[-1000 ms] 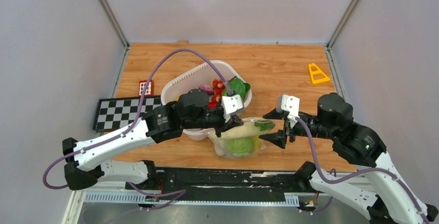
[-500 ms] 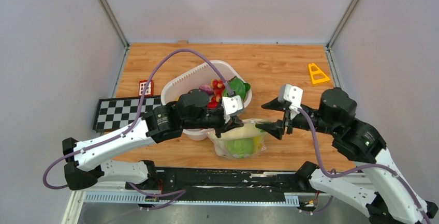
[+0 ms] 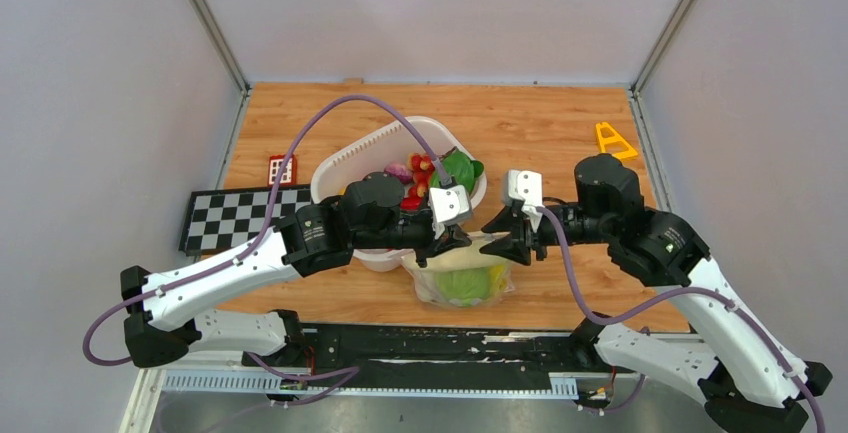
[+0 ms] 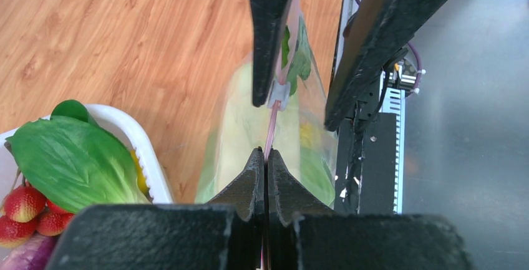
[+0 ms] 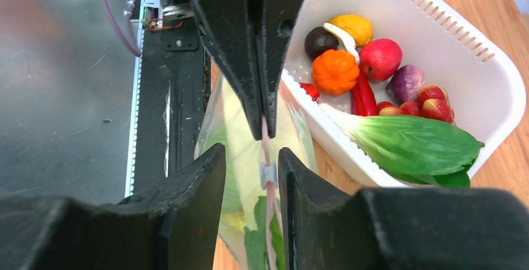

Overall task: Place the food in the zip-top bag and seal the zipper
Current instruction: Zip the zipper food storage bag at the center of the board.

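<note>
Left of centre on the bench, a white plastic tub [image 3: 340, 168] holds small red, orange and purple toy food [image 5: 335, 70] and a green plastic leaf [image 5: 412, 145]. Just in front, near the bench's near edge, the left tool [image 3: 452, 238] is clamped on the thin pale pink zipper strip [image 4: 272, 123] of a clear floppy plastic bag [image 3: 440, 265] holding yellow-green toy vegetables [image 3: 470, 283]. The right tool [image 3: 512, 238] has its fingers apart, straddling the zipper's small white slider [image 5: 268, 173].

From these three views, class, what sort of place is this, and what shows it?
Probably a robot lab test cell: plain grey walls box in a wooden table, with a checkerboard and two robot arms at it.
</note>
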Robot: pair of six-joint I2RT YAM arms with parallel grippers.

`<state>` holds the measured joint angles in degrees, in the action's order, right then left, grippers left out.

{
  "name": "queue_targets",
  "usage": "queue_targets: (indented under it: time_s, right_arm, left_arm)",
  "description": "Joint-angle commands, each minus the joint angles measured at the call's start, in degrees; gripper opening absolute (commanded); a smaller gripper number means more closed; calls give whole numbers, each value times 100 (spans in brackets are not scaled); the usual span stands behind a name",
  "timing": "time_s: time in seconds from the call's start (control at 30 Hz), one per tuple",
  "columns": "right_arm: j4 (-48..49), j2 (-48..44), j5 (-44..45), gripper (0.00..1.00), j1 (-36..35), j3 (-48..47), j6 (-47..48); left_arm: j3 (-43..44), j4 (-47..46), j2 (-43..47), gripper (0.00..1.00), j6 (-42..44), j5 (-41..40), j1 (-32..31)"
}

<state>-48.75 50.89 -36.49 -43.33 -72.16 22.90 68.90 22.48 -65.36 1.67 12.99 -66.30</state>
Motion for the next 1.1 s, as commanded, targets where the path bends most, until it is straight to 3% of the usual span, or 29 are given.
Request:
queue_targets:
  time_s: [0.0,0.2,0.27,0.4,0.53,0.77,0.93,1.07]
  right_arm:
    - [-292,-115,-278,33,-22,-60,327]
    - [-193,-54,-131,9,-19,21,318]
    - [-126,-141,-109,6,-26,52,311]
    - [-181,-302,-102,35,-23,62,356]
    - [-449,-146,-177,44,-26,-33,414]
    - [-401,34,10,36,-24,-32,441]
    - [-375,-23,9,15,-27,-43,483]
    - [-324,-214,135,9,-18,16,497]
  left_arm:
    - [264,-398,61,0,70,59,12]
    - [292,-381,49,0,67,72,12]
    - [285,-359,51,0,69,51,12]
    - [255,-357,85,0,59,44,7]
    - [255,-367,84,0,72,61,12]
    - [273,-341,72,0,67,125,10]
    - [248,-342,86,0,67,92,12]
    - [224,-289,104,0,83,38,12]
